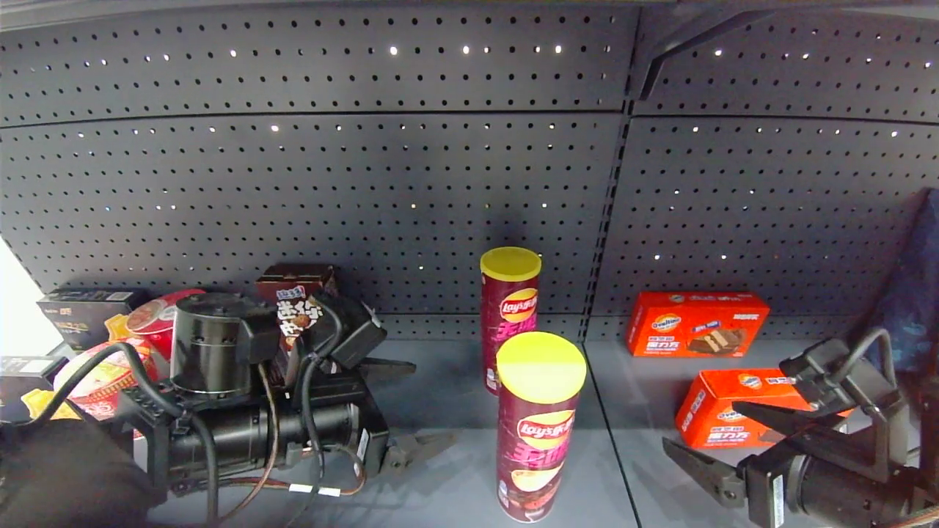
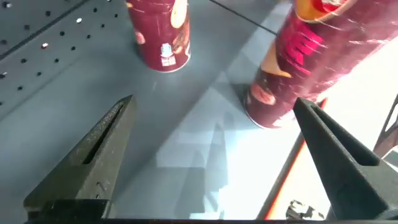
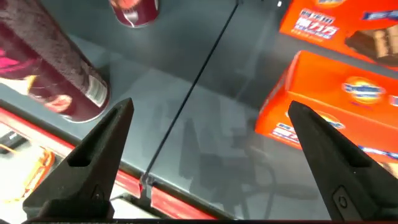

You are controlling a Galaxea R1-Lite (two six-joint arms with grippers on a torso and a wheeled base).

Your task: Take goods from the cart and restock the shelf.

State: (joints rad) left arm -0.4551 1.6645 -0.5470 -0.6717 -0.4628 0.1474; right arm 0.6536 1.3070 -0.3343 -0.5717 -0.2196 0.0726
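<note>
- Left gripper (image 1: 411,407) hangs low over the shelf (image 1: 455,484), its jaws spread wide with nothing between them. One finger lies near the front chip can (image 1: 541,425).
- Right gripper (image 1: 722,440) is spread and empty too, low over the right-hand board, with one finger crossing in front of the front orange box (image 1: 704,422).
- The front chip can stands upright close to the shelf's front edge, beside the seam between the two boards. The back chip can (image 1: 510,315) stands upright behind it, nearer the back edge.
- Main risk: the front can is tall and narrow and stands by the front edge. A sideways swing of the left gripper toward the seam would likely tip it, and it could then roll off the front edge.
- A falling front can might also knock the back can, since the two stand near each other in line.
- With both grippers empty, the next step is probably to pull back for more goods. The right finger could catch the front orange box on the way out and drag it toward the front edge.
- The left arm lies close against the cup noodles (image 1: 103,374) and a dark snack box (image 1: 293,293) at the shelf's left end. Its loose cables could snag these light goods and pull them askew as it backs out.
</note>
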